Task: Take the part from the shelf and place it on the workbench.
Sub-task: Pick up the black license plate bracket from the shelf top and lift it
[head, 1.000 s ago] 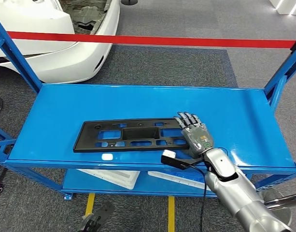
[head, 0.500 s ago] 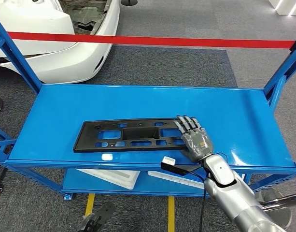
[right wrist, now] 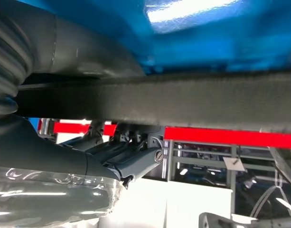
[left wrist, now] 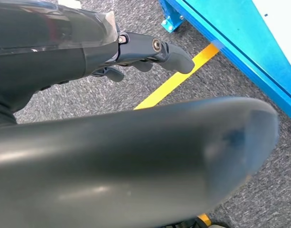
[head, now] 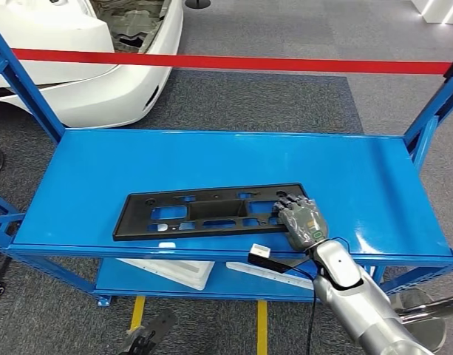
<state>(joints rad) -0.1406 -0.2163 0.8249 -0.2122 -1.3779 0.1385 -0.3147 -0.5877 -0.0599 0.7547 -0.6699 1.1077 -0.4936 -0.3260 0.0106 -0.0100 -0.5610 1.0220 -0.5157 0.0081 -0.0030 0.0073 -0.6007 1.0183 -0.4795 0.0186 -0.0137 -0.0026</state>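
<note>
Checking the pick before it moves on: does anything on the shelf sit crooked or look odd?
The flat black plastic part lies slightly askew on the blue shelf, its right end raised where the right robot hand grips it. Nothing looks damaged.

Bright even overhead light, white glare patches on the blue shelf [head: 375,185] top, soft shadows beneath it, head view sharp, both wrist views blurred up close
</note>
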